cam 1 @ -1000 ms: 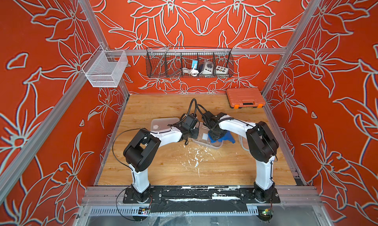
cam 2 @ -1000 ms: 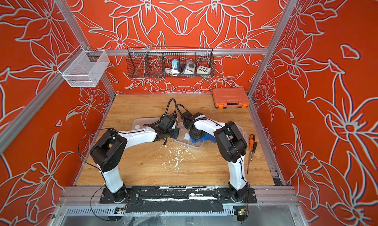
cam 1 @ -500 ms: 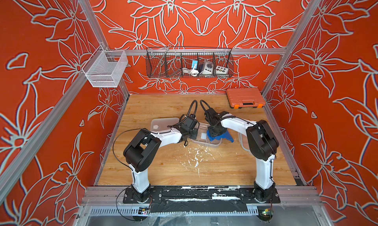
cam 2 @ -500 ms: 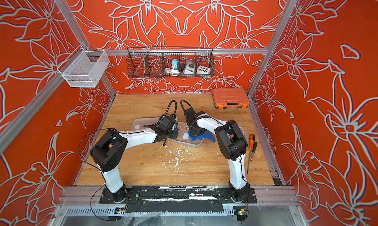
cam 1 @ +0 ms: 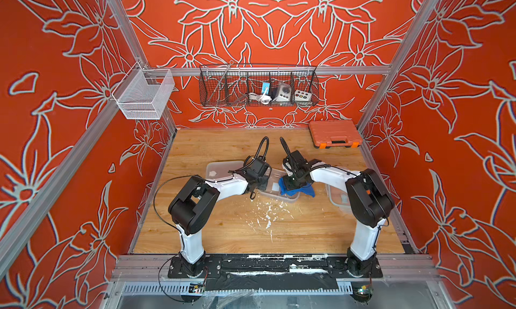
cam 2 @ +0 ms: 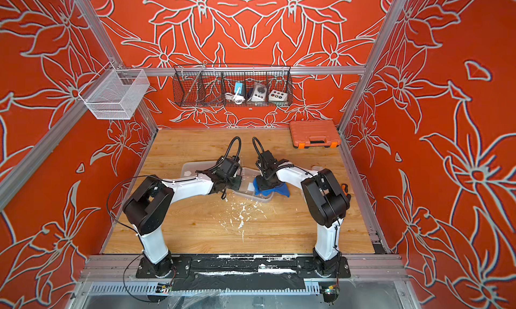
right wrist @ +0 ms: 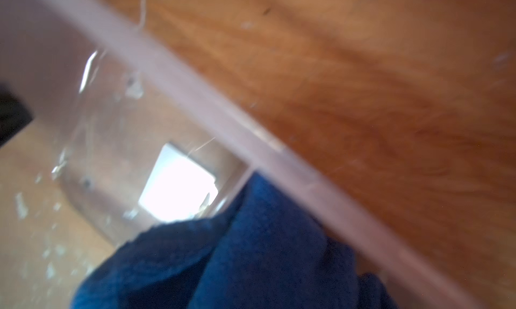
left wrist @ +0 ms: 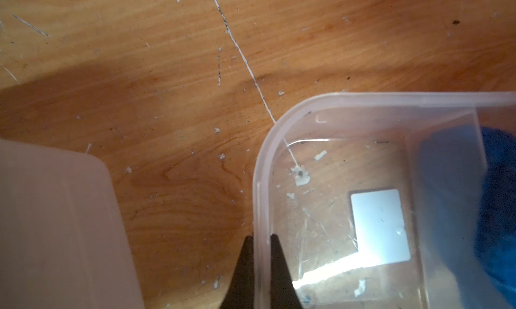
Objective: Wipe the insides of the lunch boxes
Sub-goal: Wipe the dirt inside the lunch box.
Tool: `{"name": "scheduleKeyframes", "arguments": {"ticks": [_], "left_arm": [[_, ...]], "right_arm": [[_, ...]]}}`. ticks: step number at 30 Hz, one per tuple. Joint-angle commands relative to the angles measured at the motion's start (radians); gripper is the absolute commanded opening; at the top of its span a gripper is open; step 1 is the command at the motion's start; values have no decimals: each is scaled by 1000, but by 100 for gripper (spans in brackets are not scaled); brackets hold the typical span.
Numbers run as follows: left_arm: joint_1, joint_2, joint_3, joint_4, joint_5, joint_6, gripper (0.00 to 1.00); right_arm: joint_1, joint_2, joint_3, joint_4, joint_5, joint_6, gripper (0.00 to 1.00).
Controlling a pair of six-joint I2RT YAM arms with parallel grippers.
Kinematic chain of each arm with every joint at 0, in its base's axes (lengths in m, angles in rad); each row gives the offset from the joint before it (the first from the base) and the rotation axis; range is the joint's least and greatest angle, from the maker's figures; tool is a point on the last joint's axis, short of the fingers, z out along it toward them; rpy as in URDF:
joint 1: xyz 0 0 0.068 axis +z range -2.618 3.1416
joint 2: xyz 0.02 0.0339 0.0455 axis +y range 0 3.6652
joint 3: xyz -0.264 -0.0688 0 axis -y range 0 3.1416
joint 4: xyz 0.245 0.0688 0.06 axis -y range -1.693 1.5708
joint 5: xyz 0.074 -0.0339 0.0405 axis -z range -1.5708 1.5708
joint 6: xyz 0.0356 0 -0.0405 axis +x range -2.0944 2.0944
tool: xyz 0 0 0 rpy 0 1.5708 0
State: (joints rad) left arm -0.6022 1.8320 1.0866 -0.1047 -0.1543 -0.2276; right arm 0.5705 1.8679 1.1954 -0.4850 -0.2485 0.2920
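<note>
In both top views you look down on a scratched light-wood worktop (cam 1: 223,232) (cam 2: 195,232), boxed in by orange walls with white flower outlines. White flecks (cam 1: 268,212) litter its middle. A black wire basket (cam 1: 258,85) holding small devices hangs on the back rail, and a white mesh basket (cam 1: 142,98) hangs on the left rail. A closed orange plastic tool case (cam 1: 335,133) lies in the far right corner.

The clear plastic divided lunch box (cam 1: 272,188) (cam 2: 247,186) sits lidless near the worktop's middle. A frosted plastic lid (cam 1: 220,169) lies just beside it toward the left edge. A second clear lunch box (cam 1: 336,202) stands by the right edge, partly behind the right arm. Your right gripper (cam 1: 291,183) is clamped on a crumpled blue cloth (cam 1: 298,192), which fills the divided box's right-hand compartment and spills over its wall.

In your left wrist view, the left gripper (left wrist: 261,237) pinches the divided lunch box's end wall, one finger inside and one outside. A white rectangular sticker (left wrist: 379,226) shows on that compartment's floor, with the cloth beyond the divider.

Your right wrist view is blurred. You see the cloth against the box's rim with the sticker past it, but no fingers.
</note>
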Motion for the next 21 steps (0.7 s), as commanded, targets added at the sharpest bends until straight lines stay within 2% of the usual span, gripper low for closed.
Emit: {"name": "scheduleKeyframes", "arguments": {"ticks": [1, 10, 15, 21], "left_arm": [[-5, 38, 47, -4, 36, 17, 0], [8, 63, 109, -50, 4, 36, 0], [19, 72, 119, -56, -23, 60, 0], [19, 60, 147, -53, -50, 120, 0]], "right_arm": [[52, 17, -46, -126, -220, -67, 0], [105, -47, -22, -231, -303, -122, 0], [88, -174, -8, -308, -145, -132, 0], [13, -371, 76, -356, -44, -109, 0]]}}
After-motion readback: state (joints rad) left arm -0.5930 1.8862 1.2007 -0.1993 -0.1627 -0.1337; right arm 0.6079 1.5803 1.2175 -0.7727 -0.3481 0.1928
